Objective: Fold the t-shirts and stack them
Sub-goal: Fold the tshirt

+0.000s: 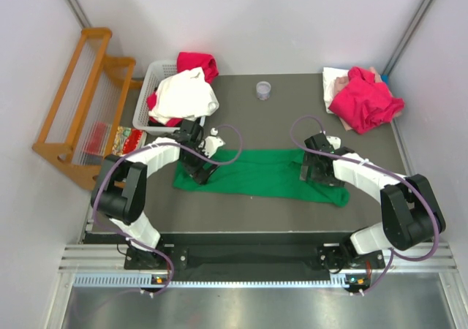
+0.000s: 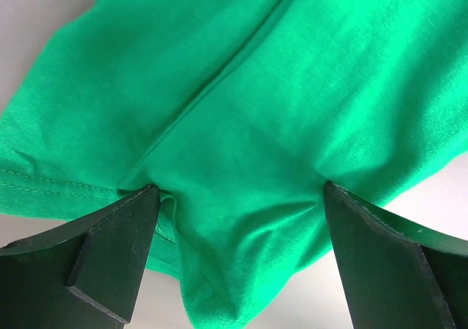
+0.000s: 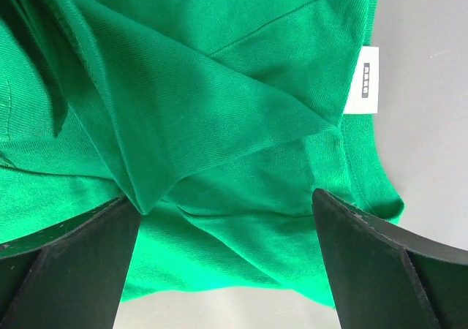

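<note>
Arms (image 1: 157, 153): white links, black joints, purple cables (image 1: 292, 135); fingers (image 2: 110, 256) flat, dark, possibly plastic.

The dark grey table (image 1: 292, 208) carries a green t-shirt (image 1: 259, 172) folded into a long flat band, lying left to right across its near middle. A white plastic basket (image 1: 153, 73) stands at the far left corner. A small clear cup (image 1: 263, 90) sits at the far middle, well apart from both. At the far right corner a crumpled magenta-red t-shirt (image 1: 365, 99) rests on pale t-shirts (image 1: 334, 80).
</note>
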`<state>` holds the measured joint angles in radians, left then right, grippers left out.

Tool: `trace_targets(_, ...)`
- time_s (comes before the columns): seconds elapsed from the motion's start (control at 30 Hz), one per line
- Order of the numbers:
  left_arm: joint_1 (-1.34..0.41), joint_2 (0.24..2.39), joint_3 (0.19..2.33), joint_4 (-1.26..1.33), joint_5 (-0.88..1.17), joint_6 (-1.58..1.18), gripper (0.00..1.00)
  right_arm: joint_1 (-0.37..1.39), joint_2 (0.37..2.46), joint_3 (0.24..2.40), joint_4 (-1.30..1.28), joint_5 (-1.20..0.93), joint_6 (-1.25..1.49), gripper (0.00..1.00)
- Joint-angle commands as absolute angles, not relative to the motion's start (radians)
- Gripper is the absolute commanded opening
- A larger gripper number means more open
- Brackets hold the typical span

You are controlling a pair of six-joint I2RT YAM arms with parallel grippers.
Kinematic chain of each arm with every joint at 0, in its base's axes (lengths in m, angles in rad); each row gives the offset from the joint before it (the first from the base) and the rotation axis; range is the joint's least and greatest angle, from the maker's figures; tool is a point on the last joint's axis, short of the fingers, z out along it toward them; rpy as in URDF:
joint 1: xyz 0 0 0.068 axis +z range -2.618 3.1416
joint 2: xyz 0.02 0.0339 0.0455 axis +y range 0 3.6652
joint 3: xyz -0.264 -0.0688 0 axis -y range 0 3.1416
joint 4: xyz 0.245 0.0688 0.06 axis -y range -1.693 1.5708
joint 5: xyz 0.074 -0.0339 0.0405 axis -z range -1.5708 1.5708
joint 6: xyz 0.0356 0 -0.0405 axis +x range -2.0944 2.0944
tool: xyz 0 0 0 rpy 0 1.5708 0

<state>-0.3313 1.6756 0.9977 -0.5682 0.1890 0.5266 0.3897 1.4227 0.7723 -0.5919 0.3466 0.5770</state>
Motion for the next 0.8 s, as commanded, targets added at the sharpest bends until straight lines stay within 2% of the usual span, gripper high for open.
trace_targets(0.0,-0.292,1.682,0.999,-0.549,0.204,0.517,0.99,0.385,1.416,0.784,-0.566,0.351,0.571,0.99)
trace_targets(0.3,-0.262,1.635,1.034,-0.571,0.138,0.514,0.99,0.383,1.407,0.772,-0.558,0.342,0.565,1.00)
trace_targets(0.53,-0.170,1.661,1.014,-0.540,0.091,0.515,0.99,0.383,1.391,0.762,-0.563,0.348,0.557,1.00)
trace_targets(0.77,-0.158,1.605,1.101,-0.580,0.084,0.511,0.99,0.382,1.385,0.776,-0.569,0.350,0.552,1.00)
